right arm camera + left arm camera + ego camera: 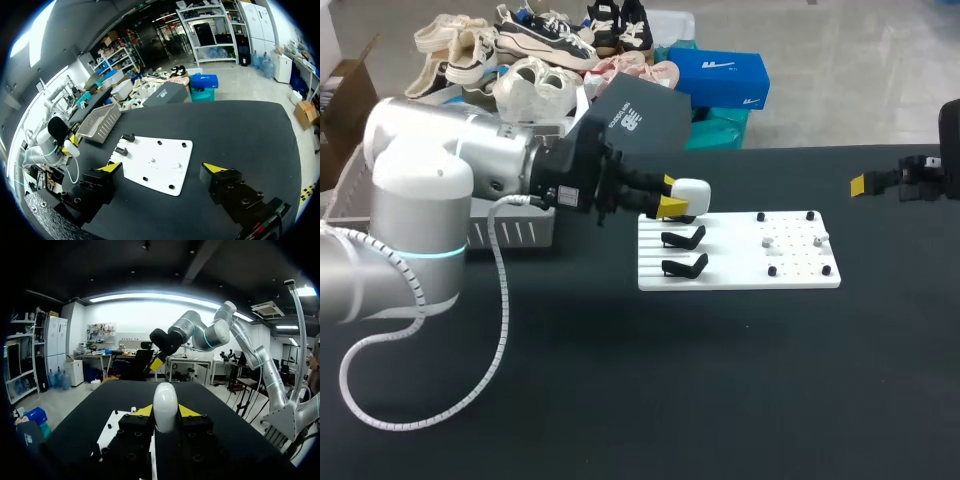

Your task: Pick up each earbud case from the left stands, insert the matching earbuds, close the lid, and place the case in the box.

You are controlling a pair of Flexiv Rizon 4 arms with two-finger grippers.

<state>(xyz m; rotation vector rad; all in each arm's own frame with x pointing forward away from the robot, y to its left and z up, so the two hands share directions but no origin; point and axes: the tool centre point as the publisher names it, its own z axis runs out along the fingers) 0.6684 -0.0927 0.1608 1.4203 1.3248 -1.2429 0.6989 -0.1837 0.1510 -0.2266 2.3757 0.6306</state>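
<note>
Head view: the left arm [420, 200] comes in from 9 o'clock over the black table [620, 400]. The left gripper [671, 196] is clamped on the white earbud case [693, 192], one yellow tip on each side. The case is held just above the 10 o'clock corner of the white board [740, 262]. Its long axis runs approx 9-to-3, rounded end toward 3 o'clock. Two black stands [685, 238] [685, 266] sit on the board's 9 o'clock side w/ nothing on them. Small white bits [770, 241], prob earbuds, lie among the pegs toward 3 o'clock; too small to be sure. A mesh basket [515, 232] sits at the board's 9 o'clock, partly behind the arm. The right gripper [865, 184] hangs way out at 3 o'clock, well apart from the board.

Left wrist view: the case [165, 400] stands lengthwise betw the left gripper's [166, 411] fingers, both tips touching it. The domed end points straight ahead, at the gripper's 12 o'clock. The board [112, 432] is under the gripper. The right arm [200, 332] is far ahead over the table.

Right wrist view: the right gripper [157, 363] [165, 168] is spread wide w/ nothing held. The board [155, 160] lies ahead of it, stands [128, 137] on its far side. The left arm [52, 135] w/ the case [70, 147] is beyond that, near the basket [99, 122].
</note>
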